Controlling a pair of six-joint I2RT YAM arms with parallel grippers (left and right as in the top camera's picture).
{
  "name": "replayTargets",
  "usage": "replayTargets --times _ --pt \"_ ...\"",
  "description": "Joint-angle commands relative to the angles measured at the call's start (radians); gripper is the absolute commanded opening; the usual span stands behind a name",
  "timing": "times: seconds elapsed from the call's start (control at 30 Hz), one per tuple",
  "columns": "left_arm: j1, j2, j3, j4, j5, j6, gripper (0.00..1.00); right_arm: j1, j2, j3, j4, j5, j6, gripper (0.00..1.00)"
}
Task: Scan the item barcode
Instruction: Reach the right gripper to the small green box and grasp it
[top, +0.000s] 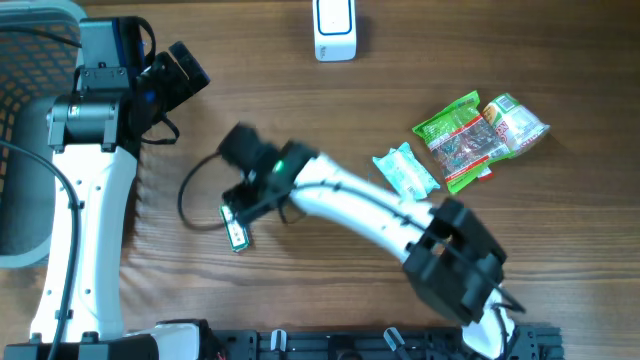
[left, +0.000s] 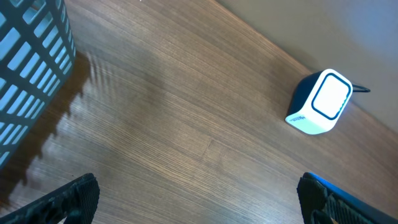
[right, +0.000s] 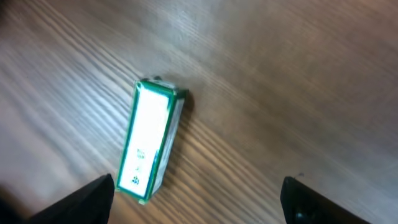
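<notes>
2 grippers gape wide, both empty. Beside the basket (left: 31, 93) hangs the left gripper (left: 196, 199). The right gripper (right: 196, 196) hovers over the small green-edged box (right: 149, 143), which lies flat on the counter (top: 330, 290), untouched. Farther right sit the scanner (left: 320, 102), then snack packets (top: 480, 135).

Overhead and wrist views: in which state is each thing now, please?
Green box: lying flat on the table, free.
Right tool: open above the green box, not gripping it.
Left tool: open, holding nothing.
Scanner: standing on the table, untouched.
Snack bags: lying on the table, untouched.
Blue packet: lying beside them, untouched.
</notes>
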Motion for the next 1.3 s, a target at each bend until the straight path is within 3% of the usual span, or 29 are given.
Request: replayTargets --times 0.0,0.17,0.3,0.53,0.87,0.93,1.1,1.27 --pt "0.005 -0.018 0.015 0.002 0.004 0.019 1.0 0.068 -0.013 -0.109 0.118 0.159 0.109 0.85" --pt "0.005 -0.018 0.015 0.002 0.004 0.019 1.0 0.144 -0.013 -0.192 0.229 0.16 0.081 0.8" --pt "0.005 -0.018 0.015 0.002 0.004 0.019 1.0 0.16 -0.005 -0.197 0.273 0.193 0.085 0.72" --pt "0.005 -0.018 0.015 0.002 0.004 0.019 1.0 0.154 0.034 -0.197 0.412 0.249 0.066 0.72" --pt "0.005 -0.018 0.015 0.002 0.004 0.019 1.0 0.151 0.098 -0.197 0.447 0.204 0.093 0.7" --pt "0.005 -0.018 0.015 0.002 0.004 0.019 1.0 0.15 0.113 -0.197 0.459 0.214 0.086 0.67" --pt "0.005 -0.018 0.015 0.002 0.004 0.019 1.0 0.15 0.117 -0.197 0.473 0.248 0.087 0.49" --pt "0.005 -0.018 0.015 0.002 0.004 0.019 1.0 0.15 0.117 -0.197 0.482 0.249 0.086 0.48"
